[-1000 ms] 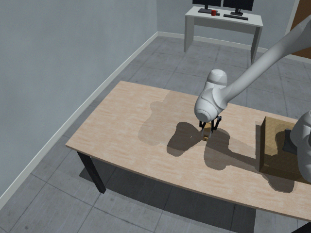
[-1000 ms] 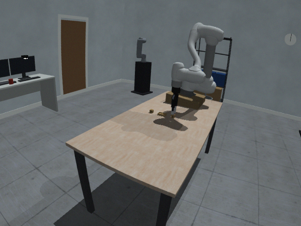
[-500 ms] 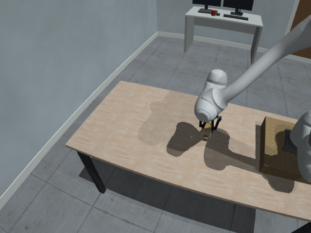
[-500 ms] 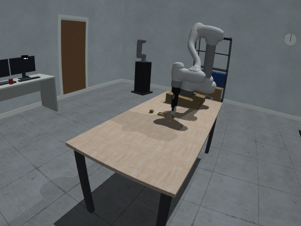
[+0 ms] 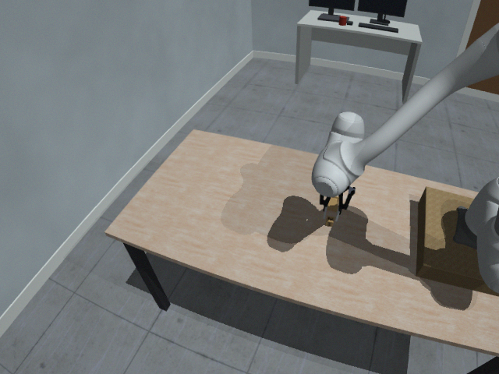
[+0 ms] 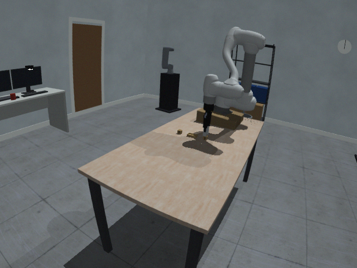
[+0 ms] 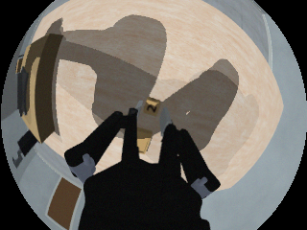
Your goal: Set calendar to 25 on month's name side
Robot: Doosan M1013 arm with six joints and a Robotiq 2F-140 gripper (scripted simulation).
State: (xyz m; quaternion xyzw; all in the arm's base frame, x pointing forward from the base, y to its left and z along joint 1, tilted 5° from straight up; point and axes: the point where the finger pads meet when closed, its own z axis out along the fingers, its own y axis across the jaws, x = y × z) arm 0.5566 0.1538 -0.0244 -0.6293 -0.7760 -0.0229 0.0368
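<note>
Wooden tray (image 6: 190, 134) (image 7: 144, 144) seemingly holds no cube; one (image 6: 179, 132) stands apart.

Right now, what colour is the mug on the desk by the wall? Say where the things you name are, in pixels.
Red (image 5: 342, 20) (image 6: 13, 96); the top view shows it best.

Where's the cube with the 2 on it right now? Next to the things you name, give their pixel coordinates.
In the wrist view, the cube with the 2 (image 5: 329, 222) (image 6: 204, 137) (image 7: 152, 106) sits on the table (image 5: 181, 201) (image 6: 161, 178) (image 7: 216, 43) by the gripper's fingertips, well away from the tray (image 5: 333, 202) (image 6: 191, 134) (image 7: 144, 142).
</note>
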